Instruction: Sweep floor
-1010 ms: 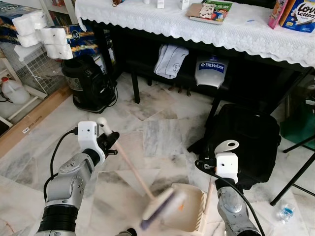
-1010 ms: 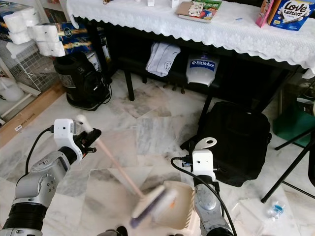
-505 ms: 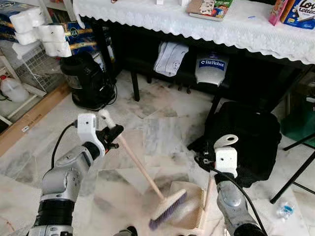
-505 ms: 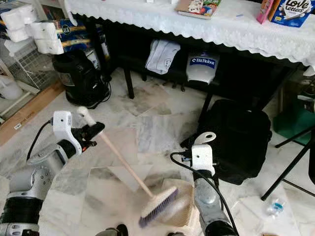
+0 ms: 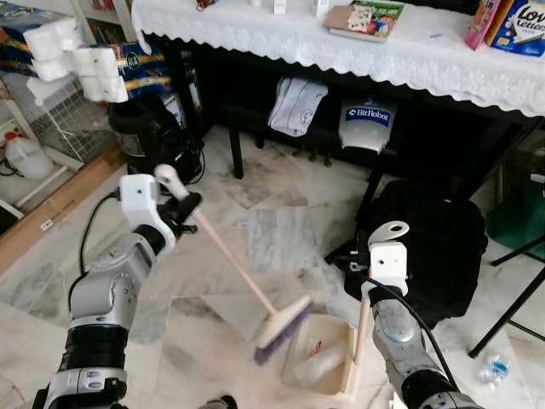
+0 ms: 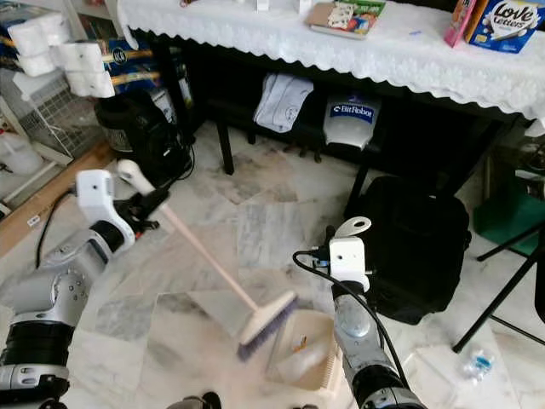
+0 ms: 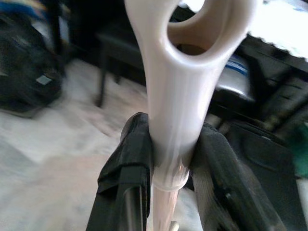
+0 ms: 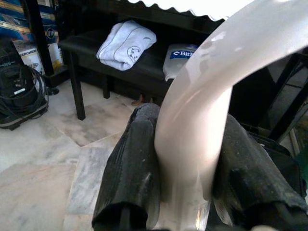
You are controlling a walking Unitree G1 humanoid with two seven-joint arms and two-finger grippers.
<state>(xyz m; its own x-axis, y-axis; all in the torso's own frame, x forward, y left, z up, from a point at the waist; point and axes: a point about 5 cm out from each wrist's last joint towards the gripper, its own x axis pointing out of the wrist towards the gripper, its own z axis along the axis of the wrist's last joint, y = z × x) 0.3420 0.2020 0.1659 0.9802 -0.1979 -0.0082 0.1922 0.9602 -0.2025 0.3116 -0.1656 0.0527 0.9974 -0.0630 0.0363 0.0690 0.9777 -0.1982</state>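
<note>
In the left eye view we hold the broom [image 5: 247, 279] slanted, its purple bristles on the marble floor [image 5: 255, 230] just beside the cream dustpan [image 5: 319, 366].

In the left wrist view our left gripper [image 7: 168, 159] clamps the broom's handle near its looped end.

In the right wrist view our right gripper [image 8: 187, 178] pinches the dustpan's pale handle.

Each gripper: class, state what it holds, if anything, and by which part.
Left gripper holds the broom near its handle's top end; right gripper holds the dustpan by its upright handle.
</note>
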